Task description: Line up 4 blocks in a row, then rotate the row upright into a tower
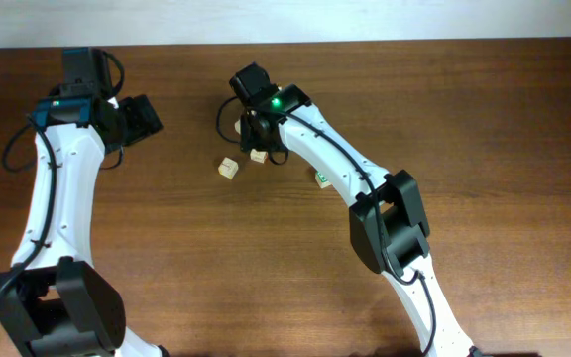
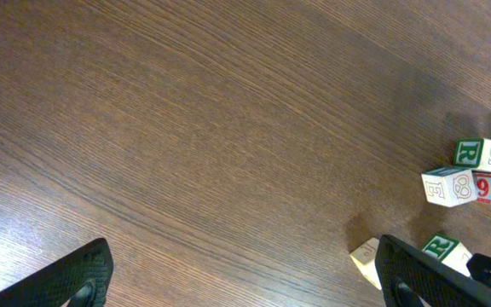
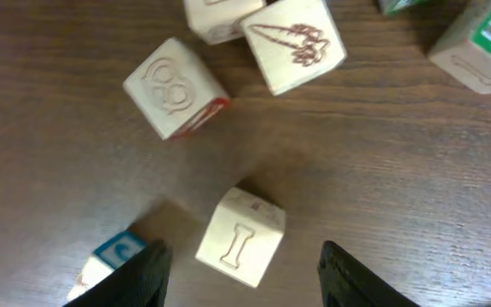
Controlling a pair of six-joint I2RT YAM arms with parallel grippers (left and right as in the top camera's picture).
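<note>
My right gripper (image 3: 244,260) has its jaws apart, straddling a pale tan block stamped I (image 3: 241,237) at the lower centre of the wrist view, with a gap on each side; a blue-faced block (image 3: 116,251) peeks out beside the left finger; a ring-embossed block (image 3: 176,88) lies toward the upper left; my left gripper (image 2: 244,264) is spread wide over bare table (image 2: 186,128).

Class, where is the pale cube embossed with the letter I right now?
The I cube sits low-centre in the right wrist view, between the right gripper's fingers, just below the 8 cube.
</note>
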